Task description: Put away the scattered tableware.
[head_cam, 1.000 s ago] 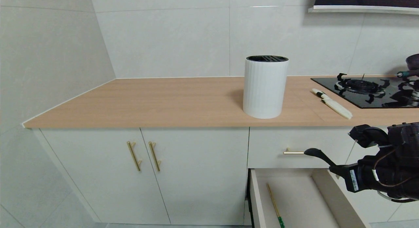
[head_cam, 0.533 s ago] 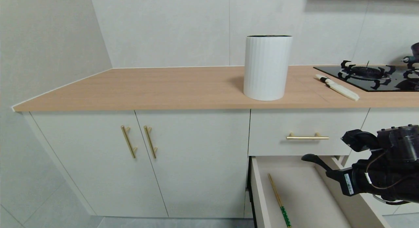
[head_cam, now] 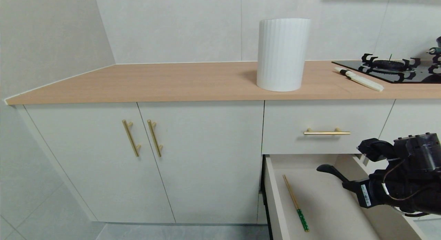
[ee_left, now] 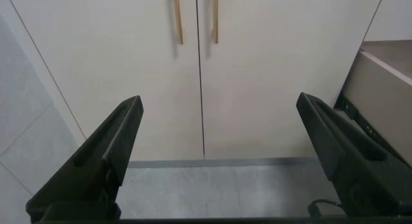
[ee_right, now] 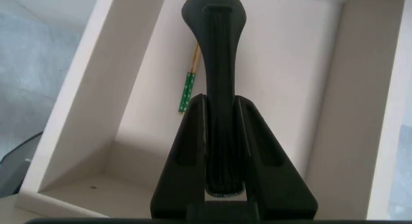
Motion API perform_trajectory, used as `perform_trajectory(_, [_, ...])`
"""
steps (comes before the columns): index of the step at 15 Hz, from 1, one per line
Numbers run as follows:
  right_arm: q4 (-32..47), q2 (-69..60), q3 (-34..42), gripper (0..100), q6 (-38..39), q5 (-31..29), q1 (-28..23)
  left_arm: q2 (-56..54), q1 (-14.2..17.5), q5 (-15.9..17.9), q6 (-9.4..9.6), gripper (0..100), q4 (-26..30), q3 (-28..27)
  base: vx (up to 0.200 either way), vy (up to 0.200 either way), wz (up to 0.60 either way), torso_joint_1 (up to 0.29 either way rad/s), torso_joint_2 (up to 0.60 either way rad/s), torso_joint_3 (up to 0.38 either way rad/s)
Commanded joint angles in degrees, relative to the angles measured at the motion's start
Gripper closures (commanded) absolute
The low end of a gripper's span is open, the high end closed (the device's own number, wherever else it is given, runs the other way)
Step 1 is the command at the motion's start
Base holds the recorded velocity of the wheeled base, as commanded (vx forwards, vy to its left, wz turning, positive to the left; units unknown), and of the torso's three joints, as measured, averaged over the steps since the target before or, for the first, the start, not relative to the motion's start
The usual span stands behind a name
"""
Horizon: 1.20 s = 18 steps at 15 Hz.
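Observation:
A pair of wooden chopsticks (head_cam: 296, 203) with green ends lies in the open lower drawer (head_cam: 272, 198), also seen as chopsticks (ee_right: 188, 89) in the right wrist view. A cream-coloured knife (head_cam: 360, 80) lies on the wooden counter (head_cam: 172, 83), between a tall white ribbed holder (head_cam: 282, 55) and the hob. My right gripper (head_cam: 325, 169) hangs over the open drawer, to the right of the chopsticks, holding a black object; its gripper (ee_right: 214, 11) points into the drawer. My left gripper (ee_left: 219, 103) is open and low, facing the cabinet doors.
A black gas hob (head_cam: 389, 66) sits at the counter's right end. A shut drawer with a brass handle (head_cam: 326, 132) is above the open one. Two cabinet doors with brass handles (head_cam: 141, 138) are to the left. Tiled walls enclose the back and left.
The head camera has sunk, so counter and holder sit higher in the picture. My right gripper now shows against the open drawer instead of the upper drawer's handle.

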<state>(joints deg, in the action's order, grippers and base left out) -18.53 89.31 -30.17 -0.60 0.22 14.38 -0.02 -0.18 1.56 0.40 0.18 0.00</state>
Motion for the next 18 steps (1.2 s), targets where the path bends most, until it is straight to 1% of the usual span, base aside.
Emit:
perform_trajectory(1, [-0.28, 1.22, -0.24, 100, 0.07, 0.04, 0.03, 0.02, 0.01, 0.02, -0.05, 0, -0.01, 0.00, 0.000, 0.000, 0.00, 0.000, 0.00, 0.000])
perform_trajectory(4, [-3.71, 7.55, -0.15, 100, 0.07, -0.57, 0.03, 0.02, 0.01, 0.02, -0.05, 0, -0.01, 0.00, 0.000, 0.000, 0.00, 0.000, 0.00, 0.000])
perform_trajectory(6, [-8.54, 14.75, -0.06, 100, 0.42, -1.54, -0.23, 0.02, 0.01, 0.02, -0.05, 0, -0.01, 0.00, 0.000, 0.000, 0.00, 0.000, 0.00, 0.000])
perform_trajectory(8, [-10.21, 18.97, -0.68, 100, 1.39, -2.07, -0.59, 0.02, 0.01, 0.02, -0.05, 0, -0.01, 0.00, 0.000, 0.000, 0.00, 0.000, 0.00, 0.000])
perform_trajectory(10, [-10.56, 26.00, -3.58, 100, 6.13, -5.23, -0.59, 0.02, 0.01, 0.02, 0.04, 0, -0.01, 0.00, 0.000, 0.000, 0.00, 0.000, 0.00, 0.000])
perform_trajectory(12, [-10.83, 29.61, -4.72, 100, 6.57, -5.58, -0.59, 0.02, 0.01, 0.02, -0.05, 0, -0.01, 0.00, 0.000, 0.000, 0.00, 0.000, 0.00, 0.000])
perform_trajectory(18, [-17.51, 37.43, -5.25, 100, 7.19, -6.99, -1.38, 0.02, 0.01, 0.02, -0.05, 0, -0.01, 0.00, 0.000, 0.000, 0.00, 0.000, 0.00, 0.000])
